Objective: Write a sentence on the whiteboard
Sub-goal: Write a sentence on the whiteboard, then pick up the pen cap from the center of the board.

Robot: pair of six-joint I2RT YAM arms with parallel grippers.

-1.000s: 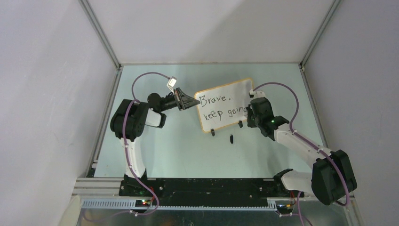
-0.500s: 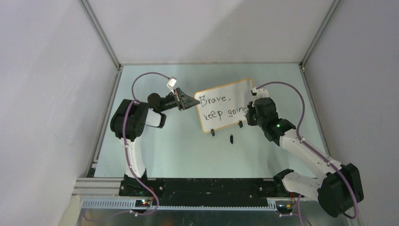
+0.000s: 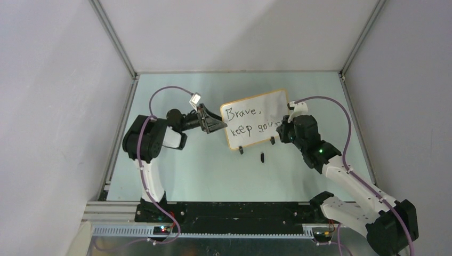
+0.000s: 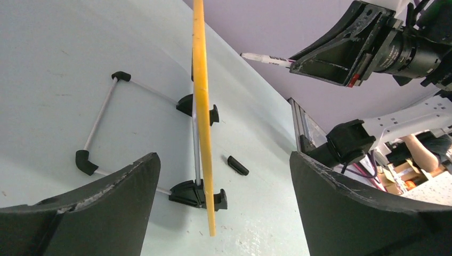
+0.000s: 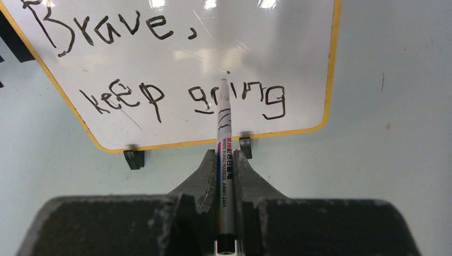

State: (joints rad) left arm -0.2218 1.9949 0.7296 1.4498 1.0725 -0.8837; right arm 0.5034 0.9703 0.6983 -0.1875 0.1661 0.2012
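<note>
The left gripper [image 4: 224,157] gapes wide around the board's [image 4: 200,80] edge without touching it, while the right gripper [image 5: 225,160] pinches a marker [image 5: 223,114], tip near the writing [image 5: 186,98].

Reaching rightward with the left arm [image 3: 145,160], upper link leaning forward, forearm sloping steeply down, left gripper [image 3: 219,124] spread wide. Stretching the right arm [image 3: 346,170] forward and leftward, right gripper [image 5: 224,154] clamped on a marker [image 5: 223,120], pointing away.
</note>
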